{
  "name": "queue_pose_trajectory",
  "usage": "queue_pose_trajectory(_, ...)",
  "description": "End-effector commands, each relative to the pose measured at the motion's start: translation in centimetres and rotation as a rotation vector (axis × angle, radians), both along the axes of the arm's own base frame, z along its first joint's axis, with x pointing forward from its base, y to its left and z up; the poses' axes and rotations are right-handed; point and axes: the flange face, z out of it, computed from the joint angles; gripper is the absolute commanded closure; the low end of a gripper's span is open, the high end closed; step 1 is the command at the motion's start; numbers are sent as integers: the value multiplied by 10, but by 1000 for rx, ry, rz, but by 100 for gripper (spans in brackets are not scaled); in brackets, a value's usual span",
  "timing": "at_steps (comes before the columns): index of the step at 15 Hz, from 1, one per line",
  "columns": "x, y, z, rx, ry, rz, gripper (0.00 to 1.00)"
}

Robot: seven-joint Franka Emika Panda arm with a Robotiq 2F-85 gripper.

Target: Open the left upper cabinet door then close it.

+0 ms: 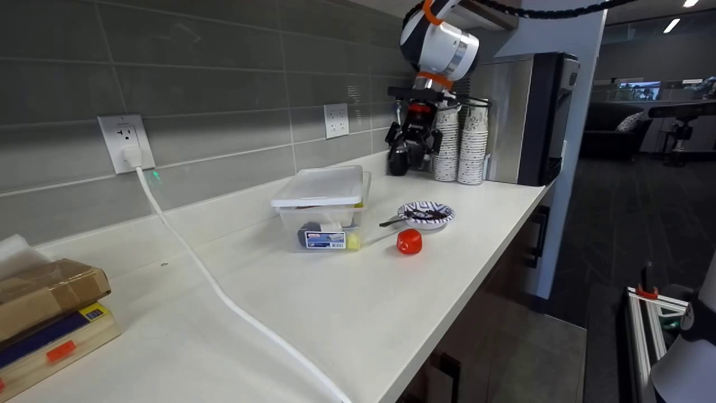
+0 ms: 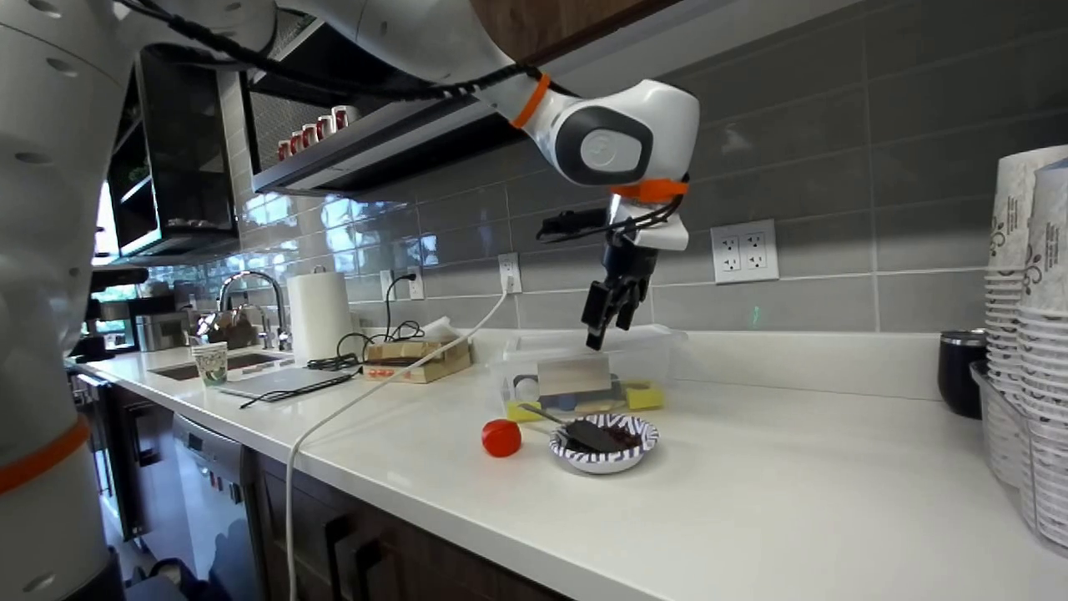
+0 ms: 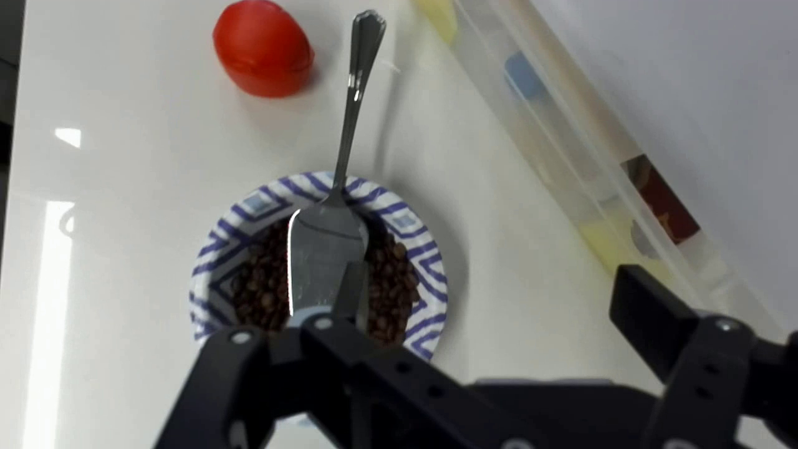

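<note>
A brown wooden upper cabinet shows only partly at the top of both exterior views [image 2: 559, 25] [image 1: 498, 12]; its left door and any handle cannot be made out. My gripper [image 2: 611, 327] hangs fingers down above the counter, well below the cabinet. In the wrist view the gripper [image 3: 499, 305] is open, with a wide gap and nothing between its fingers. One finger overlaps a patterned bowl [image 3: 424, 268] of brown beans, the other the edge of a see-through lidded box [image 3: 561, 143]. A metal serving spoon [image 3: 352, 118] rests in the bowl.
A red rounded object [image 3: 265, 50] lies near the bowl. Stacked paper cups [image 1: 472, 151] and a steel dispenser [image 1: 509, 117] stand at one end. A white cable [image 1: 240, 308] crosses the counter near cardboard boxes [image 1: 56, 285]. A shelf [image 2: 375, 142] with cans juts from the wall.
</note>
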Motion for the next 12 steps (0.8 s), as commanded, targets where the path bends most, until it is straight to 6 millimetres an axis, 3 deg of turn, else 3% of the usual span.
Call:
queue_pose_trajectory(1, -33, -35, 40, -77, -18, 66, 0)
queue_pose_trajectory(4, -62, -74, 74, -182, -52, 69, 0)
queue_pose_trajectory(8, -100, -123, 134, -363, -165, 58, 0)
queue_pose_trajectory(12, -120, -143, 193, -504, -267, 34, 0)
